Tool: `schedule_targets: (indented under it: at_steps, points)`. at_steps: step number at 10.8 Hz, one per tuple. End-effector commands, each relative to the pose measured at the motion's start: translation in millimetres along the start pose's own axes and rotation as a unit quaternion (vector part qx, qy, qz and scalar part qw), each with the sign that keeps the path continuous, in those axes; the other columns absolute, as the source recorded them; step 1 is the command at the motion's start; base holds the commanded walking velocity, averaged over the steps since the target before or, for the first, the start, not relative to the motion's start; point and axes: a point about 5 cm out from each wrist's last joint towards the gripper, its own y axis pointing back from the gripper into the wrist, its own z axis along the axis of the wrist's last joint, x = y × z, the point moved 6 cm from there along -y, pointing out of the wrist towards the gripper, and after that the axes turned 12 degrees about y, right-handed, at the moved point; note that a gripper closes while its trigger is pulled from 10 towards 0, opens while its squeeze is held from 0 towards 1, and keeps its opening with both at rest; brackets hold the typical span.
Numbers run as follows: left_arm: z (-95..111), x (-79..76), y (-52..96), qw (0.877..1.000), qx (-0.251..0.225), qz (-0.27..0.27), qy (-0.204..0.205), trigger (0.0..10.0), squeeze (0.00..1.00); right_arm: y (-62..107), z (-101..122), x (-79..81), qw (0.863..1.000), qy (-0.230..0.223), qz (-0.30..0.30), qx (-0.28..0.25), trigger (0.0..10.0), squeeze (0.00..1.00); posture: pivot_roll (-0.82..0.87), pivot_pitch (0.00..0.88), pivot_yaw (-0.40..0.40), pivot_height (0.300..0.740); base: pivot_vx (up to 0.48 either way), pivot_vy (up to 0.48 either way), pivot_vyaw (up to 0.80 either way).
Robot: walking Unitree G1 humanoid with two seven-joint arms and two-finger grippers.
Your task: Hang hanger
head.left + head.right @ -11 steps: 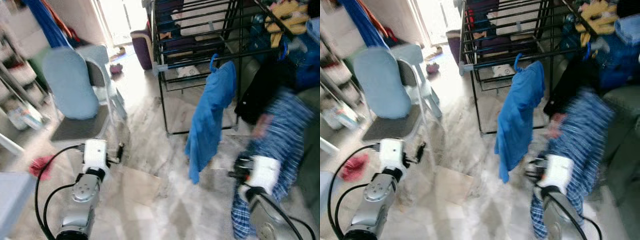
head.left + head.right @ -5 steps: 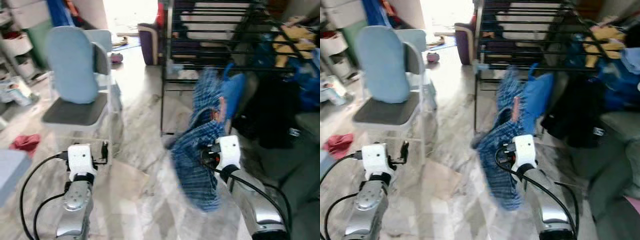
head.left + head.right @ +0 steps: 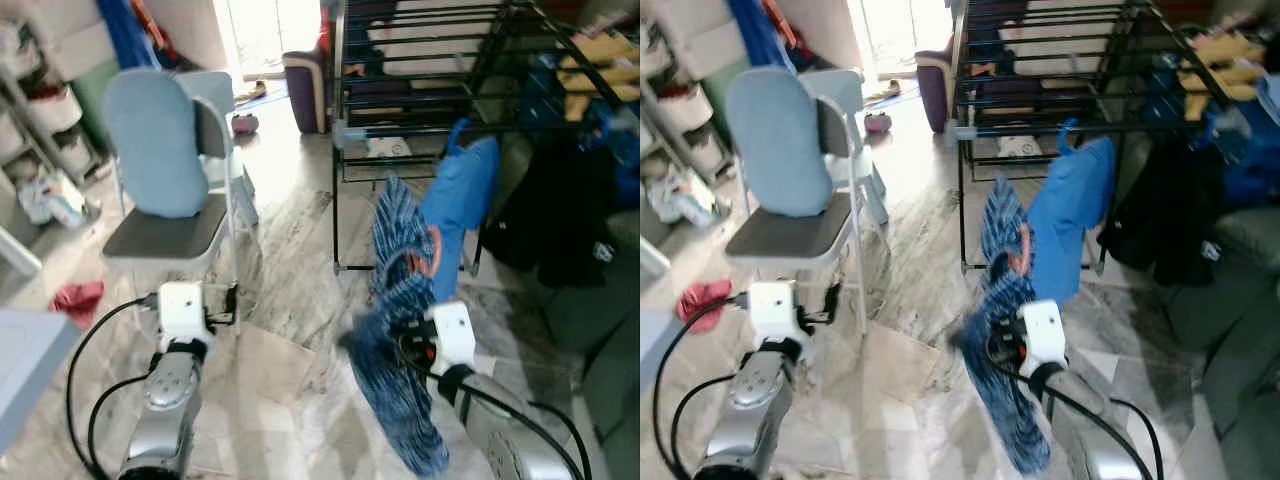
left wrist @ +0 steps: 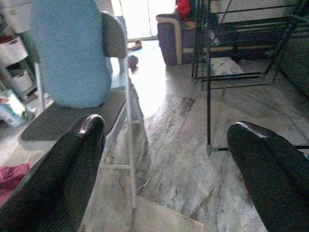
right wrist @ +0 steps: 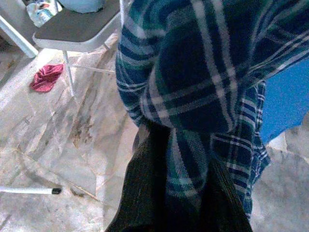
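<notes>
Plaid shirt [image 3: 400, 340] now nearer drying rack [image 3: 420, 100].

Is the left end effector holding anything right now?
No, the left end effector is open, its two black fingers spread wide with only the marble floor and chair showing between them.

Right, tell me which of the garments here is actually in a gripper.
The blue plaid shirt, gripped by the right gripper. The plain blue shirt and the black garment hang on the drying rack.
</notes>
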Motion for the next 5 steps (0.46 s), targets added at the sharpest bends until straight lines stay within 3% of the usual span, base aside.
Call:
schedule_targets:
  at_steps: [1, 2, 5]
  points:
    - [0.5, 0.2, -2.8, 1.000, 0.005, -0.007, 0.000, 10.0, 0.00, -1.6, 7.7, 1.0, 1.000, 0.002, -0.004, -0.012, 10.0, 0.00, -0.21, 0.000, 0.124, 0.740, 0.000, 0.000, 0.00]
    - [3.0, -1.8, -7.1, 1.000, 0.006, -0.010, 0.002, 10.0, 0.00, -2.6, 4.0, -4.0, 1.000, -0.019, -0.024, -0.002, 10.0, 0.00, -0.21, 0.000, 0.141, 0.740, 0.000, 0.000, 0.00]
    - [0.0, -8.0, -9.2, 0.999, 0.022, -0.027, 0.007, 10.0, 0.00, -4.5, 4.0, 2.8, 0.999, -0.021, -0.025, 0.002, 10.0, 0.00, -0.22, 0.000, 0.160, 0.740, 0.000, 0.395, 0.00]
